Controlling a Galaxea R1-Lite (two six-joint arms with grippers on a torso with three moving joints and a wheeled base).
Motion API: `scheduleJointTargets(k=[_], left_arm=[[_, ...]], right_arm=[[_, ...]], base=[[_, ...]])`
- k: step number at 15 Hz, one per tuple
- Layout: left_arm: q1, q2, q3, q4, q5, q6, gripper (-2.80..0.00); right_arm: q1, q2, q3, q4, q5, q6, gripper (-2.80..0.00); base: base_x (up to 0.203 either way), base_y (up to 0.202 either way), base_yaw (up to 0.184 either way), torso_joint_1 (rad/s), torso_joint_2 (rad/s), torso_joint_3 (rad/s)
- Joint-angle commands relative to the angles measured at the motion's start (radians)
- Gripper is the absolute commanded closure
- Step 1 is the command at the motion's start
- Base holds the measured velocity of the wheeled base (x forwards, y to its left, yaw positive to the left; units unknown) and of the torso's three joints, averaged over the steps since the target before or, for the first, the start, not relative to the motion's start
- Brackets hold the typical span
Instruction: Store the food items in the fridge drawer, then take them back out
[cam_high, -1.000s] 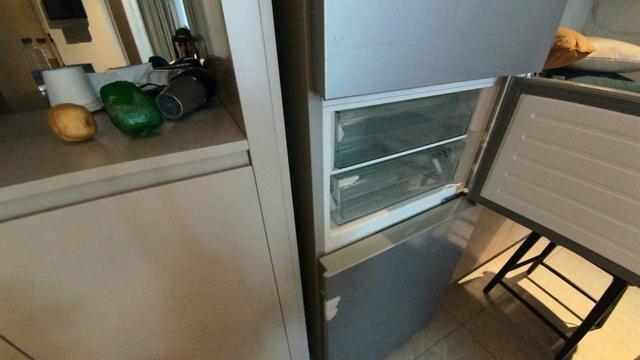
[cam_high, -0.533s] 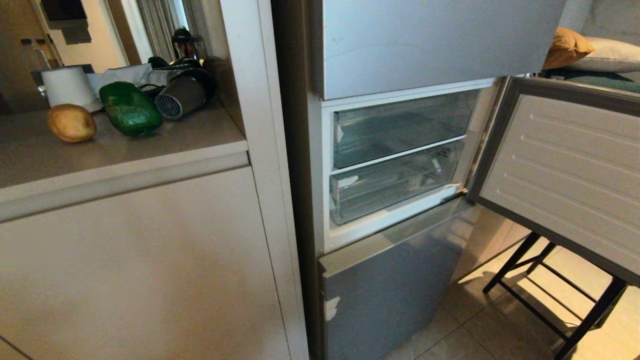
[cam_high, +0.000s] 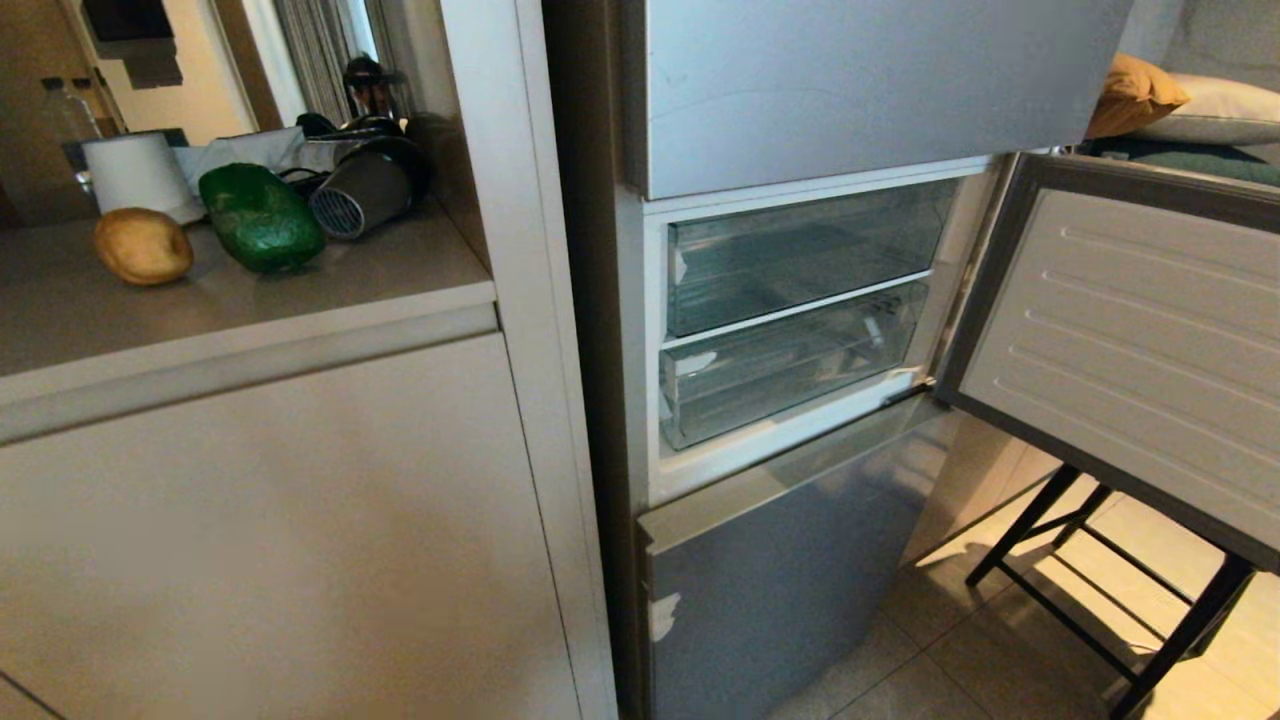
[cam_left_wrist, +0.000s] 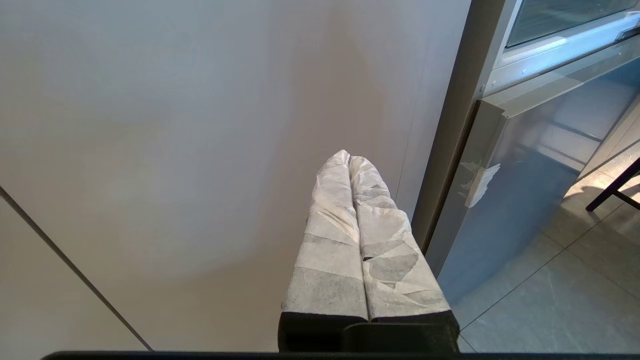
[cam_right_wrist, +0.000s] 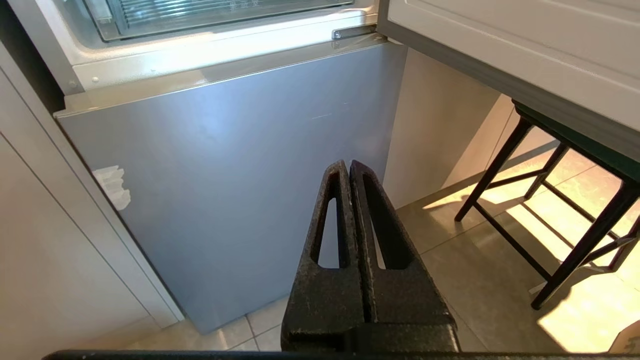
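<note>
Nothing moved; potato (cam_high: 143, 245), pepper (cam_high: 261, 218) on counter (cam_high: 300, 290)

Head view: dim and warm overall. Strongest light lies on the floor tiles (cam_high: 1080, 600) at lower right, a yellow sunlit patch crossed by the hard shadows of the black stool legs (cam_high: 1100, 560). Cabinet front (cam_high: 280, 540) at lower left is flat, soft, slightly blurred. Fridge (cam_high: 860, 80) shows a dull grey sheen; its straight edges bow toward the frame borders. Right wrist view: bright glare strip on the fridge sill (cam_right_wrist: 225, 45), upper frame. Left wrist view: uneven, soft shadows.
</note>
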Motion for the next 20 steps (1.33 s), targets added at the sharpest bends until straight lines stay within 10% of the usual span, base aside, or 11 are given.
scheduleJointTargets(k=[1,20], left_arm=[[0.0,0.0,0.011,-0.001,0.0,0.0,0.0],[0.0,0.001,0.011,-0.001,0.0,0.0,0.0]], right_arm=[[0.0,0.0,0.0,0.0,-0.001,0.007,0.0],[0.0,0.0,0.0,0.0,-0.001,0.008,0.0]], base=[[0.0,0.0,0.0,0.0,0.0,0.0],[0.0,0.0,0.0,-0.093,0.29,0.196]])
